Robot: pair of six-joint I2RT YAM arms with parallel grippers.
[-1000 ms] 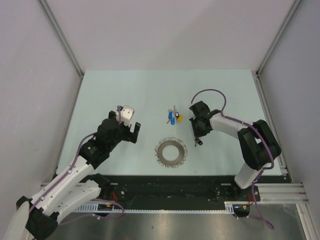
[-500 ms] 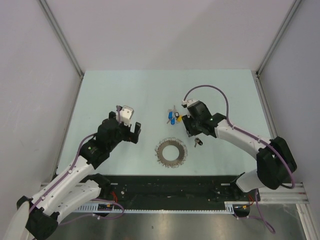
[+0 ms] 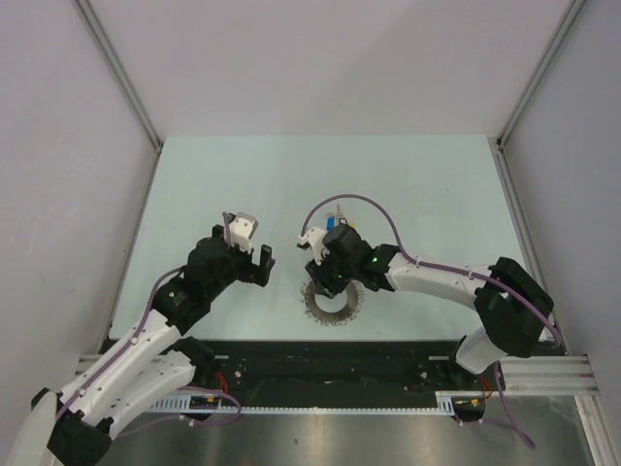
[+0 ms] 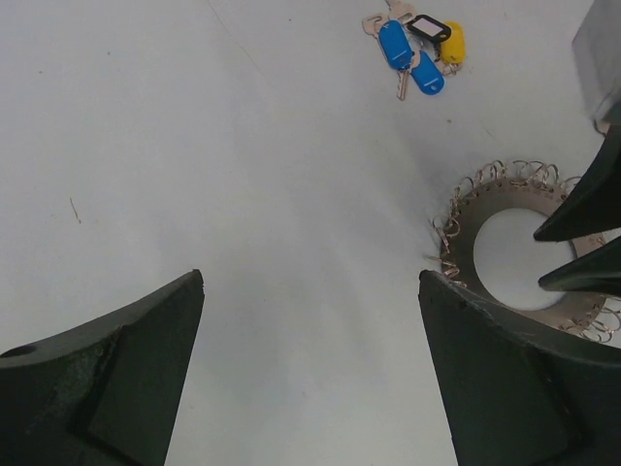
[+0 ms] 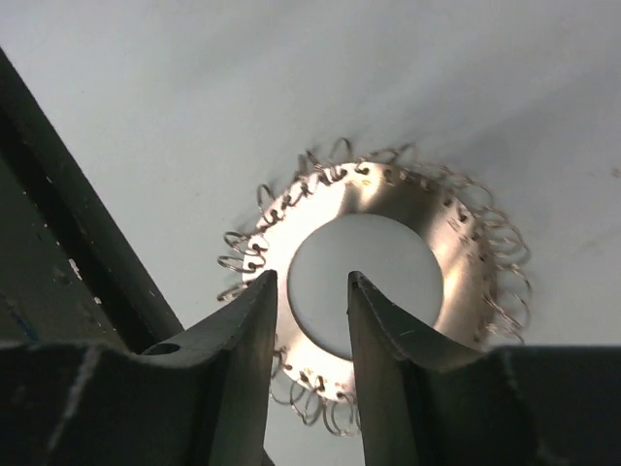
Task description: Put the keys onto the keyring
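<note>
1. The fingers (image 5: 238,349) of the right gripper (image 5: 312,320) stand a little apart. The gap between them is narrow and has nothing in it.
2. Their tips point down over the keyring (image 5: 441,243), at the edge of its open centre. I cannot tell whether they touch the metal.
3. The keyring lies flat on the table (image 3: 243,175), mid-width and close to the near edge. Small wire loops stick out all round its rim.
4. The right arm (image 3: 437,277) reaches in from the right, and its wrist covers the far part of the ring in the top view.
5. The left gripper (image 4: 310,369) has its fingers spread wide, with only bare table between them. It hangs above the table to the left of the keyring, apart from it.
6. The keys (image 4: 417,53) lie bunched on the table beyond the far side of the ring, not touching it. Two have blue heads, one is yellow and one is a black-rimmed oval. In the top view the right wrist hides most of them.
</note>
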